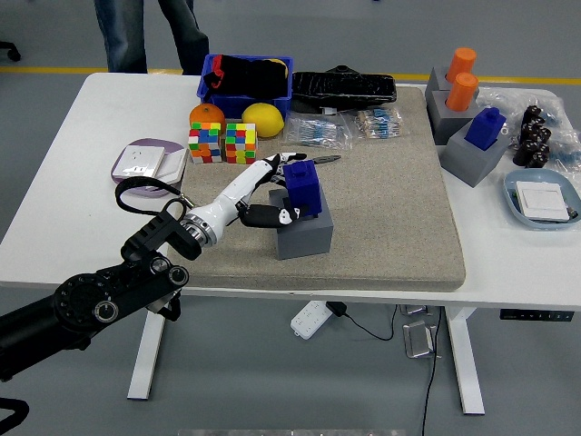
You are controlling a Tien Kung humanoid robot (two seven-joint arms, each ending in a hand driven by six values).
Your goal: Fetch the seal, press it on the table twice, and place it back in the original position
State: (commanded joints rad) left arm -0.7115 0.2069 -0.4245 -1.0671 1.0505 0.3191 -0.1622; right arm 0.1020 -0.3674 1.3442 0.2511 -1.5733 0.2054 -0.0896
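Up close, the robot's left hand (269, 194) has its white fingers (258, 173) wrapped around the blue seal (303, 186), which stands upright in the recess of the grey block (303, 236) on the tan mat (390, 200), with two colour cubes (223, 143) lying just behind.

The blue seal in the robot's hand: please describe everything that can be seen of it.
The blue seal is a dark blue block with a narrower knob on top, and it looks like matte plastic. It stands roughly upright, its lower part at or inside the square hollow of the grey holder block on the beige mat; how deep it sits cannot be told. The left hand grasps it from its left side, fingers around the body.
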